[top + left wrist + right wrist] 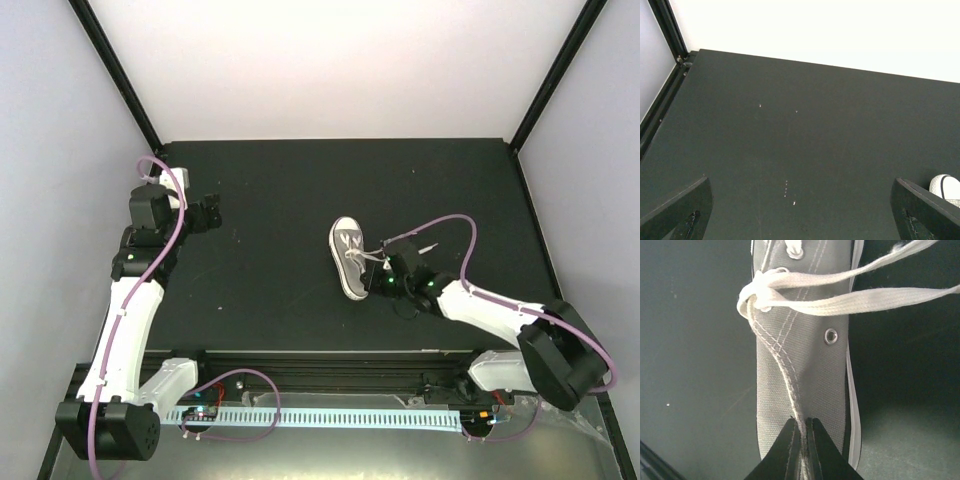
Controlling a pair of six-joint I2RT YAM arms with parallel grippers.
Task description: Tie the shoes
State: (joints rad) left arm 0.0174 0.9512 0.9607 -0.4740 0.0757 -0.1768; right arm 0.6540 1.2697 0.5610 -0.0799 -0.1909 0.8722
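The grey canvas shoe (348, 257) with white sole lies mid-table, toe pointing away from the arms. My right gripper (388, 270) sits at the shoe's near right side. In the right wrist view it (802, 440) is shut on one white lace (785, 375) that runs taut from a crossing (756, 294) at the eyelets down over the grey canvas (815, 370). Two more lace strands (880, 295) lead off to the right. My left gripper (208, 213) is open and empty, far left of the shoe; its wrist view shows its fingers (680, 210) wide apart and the shoe's toe cap (946, 186).
The black table (270, 290) is walled by white panels with black corner posts (120, 80). A loose lace end (425, 245) lies right of the shoe, near the right arm's purple cable (455, 225).
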